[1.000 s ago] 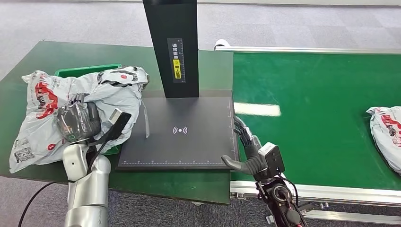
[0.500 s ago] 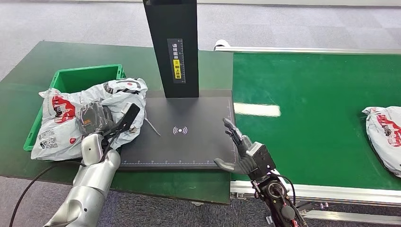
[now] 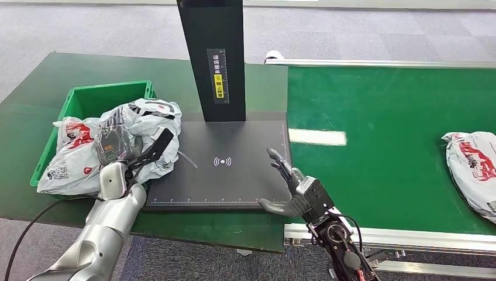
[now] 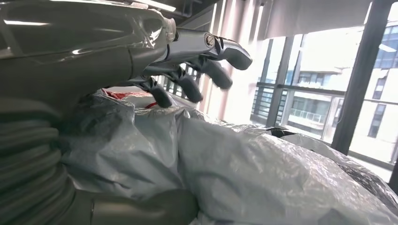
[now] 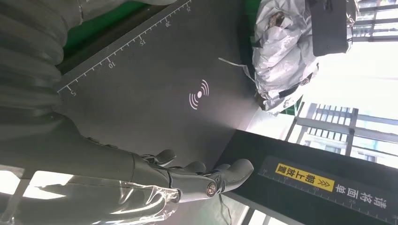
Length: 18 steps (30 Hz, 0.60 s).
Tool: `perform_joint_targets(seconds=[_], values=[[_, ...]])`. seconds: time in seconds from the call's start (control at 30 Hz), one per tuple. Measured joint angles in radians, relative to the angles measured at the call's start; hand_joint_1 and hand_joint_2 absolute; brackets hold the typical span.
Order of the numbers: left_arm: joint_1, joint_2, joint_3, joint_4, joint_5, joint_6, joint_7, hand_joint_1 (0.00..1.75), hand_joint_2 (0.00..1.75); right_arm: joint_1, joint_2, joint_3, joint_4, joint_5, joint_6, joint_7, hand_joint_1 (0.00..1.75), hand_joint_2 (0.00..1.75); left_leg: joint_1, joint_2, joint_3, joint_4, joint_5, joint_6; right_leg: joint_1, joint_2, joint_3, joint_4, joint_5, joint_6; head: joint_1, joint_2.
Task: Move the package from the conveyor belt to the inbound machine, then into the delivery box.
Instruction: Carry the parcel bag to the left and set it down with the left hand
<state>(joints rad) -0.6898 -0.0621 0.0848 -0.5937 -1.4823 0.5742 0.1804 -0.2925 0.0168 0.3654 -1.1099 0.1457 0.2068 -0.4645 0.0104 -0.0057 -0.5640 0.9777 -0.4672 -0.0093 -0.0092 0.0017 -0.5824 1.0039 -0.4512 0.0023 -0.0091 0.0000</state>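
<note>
The package [image 3: 123, 143], a crumpled grey mailer with red print, lies across the near rim of the green delivery box [image 3: 88, 99], one edge on the inbound machine [image 3: 228, 161]. Our left hand [image 3: 115, 143] rests on top of it, fingers straight above the plastic; we cannot tell if it grips. Our right hand [image 3: 292, 187] hovers over the machine's right edge, fingers spread, empty. A second package [image 3: 471, 170] lies on the conveyor belt [image 3: 380, 134].

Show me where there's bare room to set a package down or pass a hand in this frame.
Bare: the scanner pad between the black post and right hand, and the conveyor belt left of the waiting package. Crowded: the green bin, where the left hand rests on the grey package spilling over the bin and the pad's left edge.
</note>
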Motion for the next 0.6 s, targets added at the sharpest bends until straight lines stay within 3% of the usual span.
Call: perform_joint_targets(seconds=[0.17, 0.33, 0.5, 0.6], values=[[-0.050, 0.034, 0.012, 0.038, 0.105, -0.011, 0.002, 0.00, 1.75, -0.008, 0.005, 0.002, 0.002, 0.004, 0.005, 0.001, 0.00, 1.75, 0.000, 0.001, 0.001, 0.000, 0.000, 0.000, 0.000, 0.001, 0.001, 0.000, 0.000, 0.000, 0.000, 0.000], [-0.072, 0.071, 0.057, 0.051, 0.237, 0.032, -0.080, 0.00, 1.75, -0.009, 0.008, 0.002, 0.004, 0.004, 0.003, 0.003, 0.00, 1.75, 0.002, 0.000, 0.001, 0.000, 0.001, -0.002, 0.002, 0.001, 0.000, 0.000, 0.001, -0.001, 0.000, 0.000], [-0.078, 0.087, 0.081, 0.058, 0.257, 0.046, -0.105, 0.00, 1.75, -0.009, 0.010, 0.002, 0.004, 0.005, 0.003, 0.004, 0.00, 1.75, 0.002, 0.000, -0.002, 0.000, 0.001, -0.002, 0.002, 0.001, -0.002, 0.000, 0.001, -0.001, 0.000, 0.000], [-0.072, 0.088, 0.090, 0.046, 0.292, 0.081, -0.169, 0.00, 1.75, -0.009, 0.012, 0.002, 0.004, 0.006, 0.001, 0.004, 0.00, 1.75, 0.002, 0.000, -0.002, 0.000, 0.001, -0.002, 0.002, 0.001, -0.003, 0.000, 0.001, -0.001, 0.000, 0.000]])
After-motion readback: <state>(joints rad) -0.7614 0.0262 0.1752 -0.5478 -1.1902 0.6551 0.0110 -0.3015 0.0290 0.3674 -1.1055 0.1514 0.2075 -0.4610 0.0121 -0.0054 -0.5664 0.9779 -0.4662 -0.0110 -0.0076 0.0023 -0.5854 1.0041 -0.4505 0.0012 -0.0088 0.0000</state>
